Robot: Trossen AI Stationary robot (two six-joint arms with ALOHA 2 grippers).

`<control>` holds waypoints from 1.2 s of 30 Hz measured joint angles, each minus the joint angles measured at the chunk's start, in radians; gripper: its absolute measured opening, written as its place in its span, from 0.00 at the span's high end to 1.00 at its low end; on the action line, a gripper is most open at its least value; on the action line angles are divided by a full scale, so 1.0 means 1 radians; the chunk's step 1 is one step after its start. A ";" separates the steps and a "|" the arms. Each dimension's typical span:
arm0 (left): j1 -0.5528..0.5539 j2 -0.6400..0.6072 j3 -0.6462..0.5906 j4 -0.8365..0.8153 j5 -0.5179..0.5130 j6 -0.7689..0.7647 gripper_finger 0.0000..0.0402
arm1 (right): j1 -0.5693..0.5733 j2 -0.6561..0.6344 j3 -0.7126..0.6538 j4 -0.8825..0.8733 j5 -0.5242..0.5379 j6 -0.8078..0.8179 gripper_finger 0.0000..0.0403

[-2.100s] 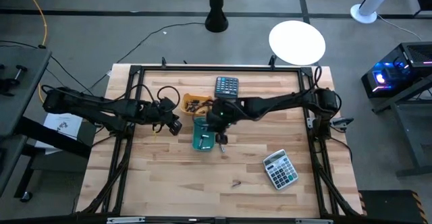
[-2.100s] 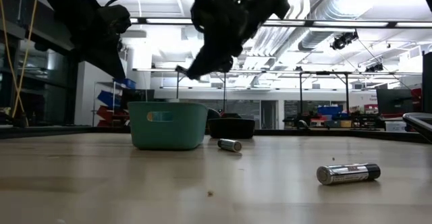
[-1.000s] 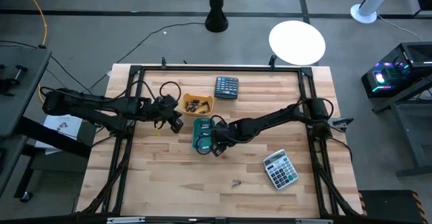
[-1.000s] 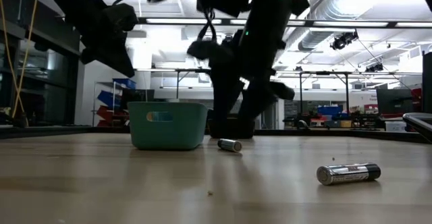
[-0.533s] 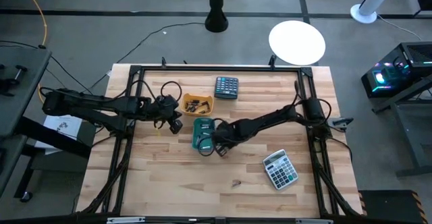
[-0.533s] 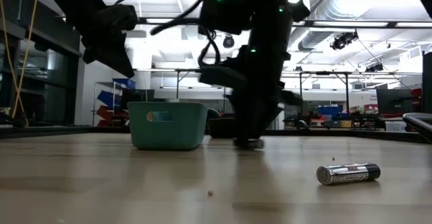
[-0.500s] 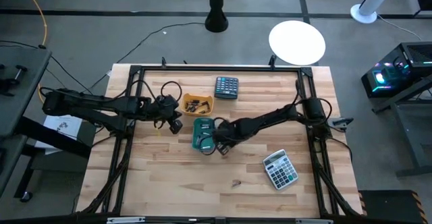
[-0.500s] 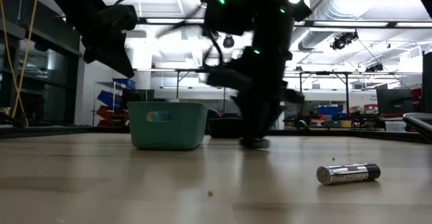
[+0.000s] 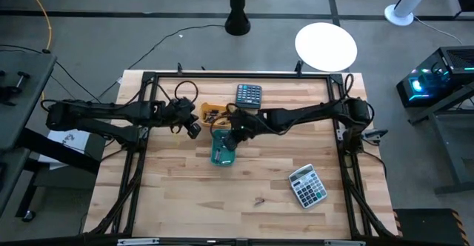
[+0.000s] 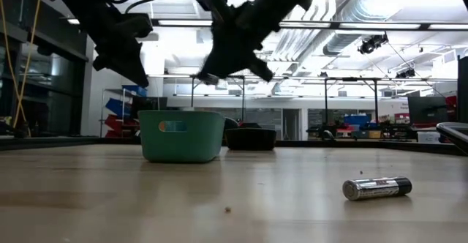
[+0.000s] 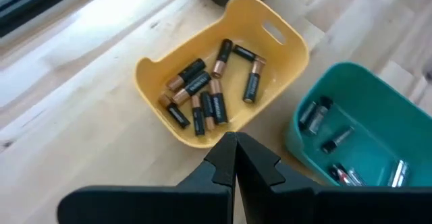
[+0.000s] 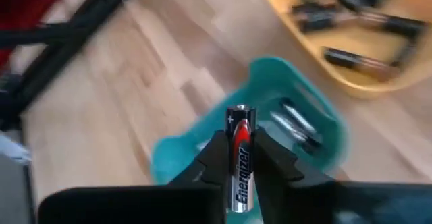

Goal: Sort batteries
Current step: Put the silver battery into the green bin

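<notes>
My right gripper is shut on a silver, black and red battery, up in the air over the teal bin, which holds a few batteries. My left gripper is shut and empty, hovering by the near left side of the yellow bin, where several black and copper batteries lie. One more battery lies loose on its side on the table, nearer the front. My right gripper pinches the battery between its two fingers by the sides of its rear half. The battery lies along the fingers, and its capped end sticks out past the fingertips. It is lifted clear, above the teal bin.
A dark calculator lies behind the yellow bin at the far edge. A grey calculator lies at the near right. Black frame rails run along the table's sides. Bare wood stretches across the near half.
My right gripper went down to the table beside the teal bin and took hold of the battery lying there. It then rose with it and moved toward the far edge, over the teal bin. The battery is now lifted clear. My left gripper edged toward the far edge.
</notes>
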 joint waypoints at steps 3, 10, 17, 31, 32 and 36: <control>0.018 0.000 0.000 0.008 0.011 0.000 1.00 | 0.014 0.020 -0.001 0.003 -0.010 0.006 0.82; 0.044 0.000 0.000 0.047 0.033 0.001 1.00 | 0.022 0.012 -0.001 -0.027 -0.027 0.002 0.56; 0.064 0.000 0.000 0.048 0.053 0.003 1.00 | 0.071 -0.082 0.000 -0.331 -0.233 -0.229 0.48; 0.069 0.000 0.000 0.046 0.109 0.018 1.00 | 0.431 -0.013 -0.015 -0.448 -0.174 -0.646 0.49; 0.069 0.000 0.000 0.046 0.109 0.019 1.00 | 0.447 -0.005 -0.014 -0.414 -0.156 -0.631 0.49; 0.069 0.000 0.000 0.044 0.109 0.020 1.00 | 0.493 0.043 -0.014 -0.345 -0.116 -0.583 0.49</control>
